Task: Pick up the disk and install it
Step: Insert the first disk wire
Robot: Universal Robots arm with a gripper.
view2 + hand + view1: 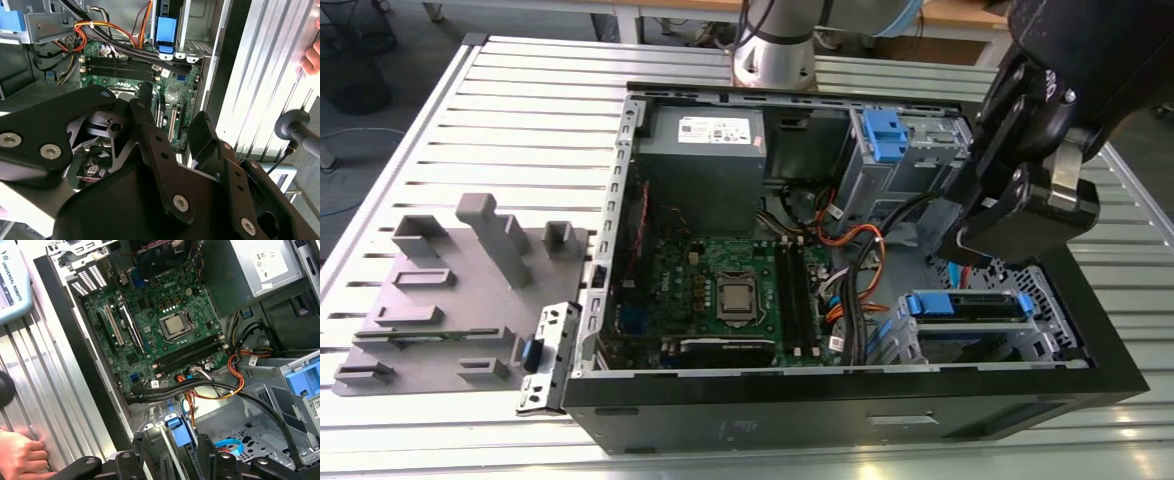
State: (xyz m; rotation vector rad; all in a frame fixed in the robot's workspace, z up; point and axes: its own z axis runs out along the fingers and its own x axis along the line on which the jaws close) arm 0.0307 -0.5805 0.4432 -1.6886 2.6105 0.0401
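Note:
The disk (pixel 967 305), framed by its bright blue bracket, sits in the lower drive bay at the exterior view's right end of the open computer case (pixel 854 385). In both wrist views I see its blue end (pixel 165 32) (pixel 178 432) standing in that bay. My black gripper (pixel 994 245) hangs just above the bay, over the case's right side. Its fingers (pixel 145 102) stand apart and I see the motherboard through the gap. The gripper (pixel 172 117) (pixel 172 456) is open, with nothing in it.
A second blue bracket (pixel 883 135) sits in the upper bay. Orange and black cables (pixel 847 245) run between the bays and the green motherboard (pixel 720 290). A grey fixture tray (pixel 454 290) with a small blue clip (pixel 530 352) lies left of the case. A person's hand (pixel 20 455) rests on the slatted table.

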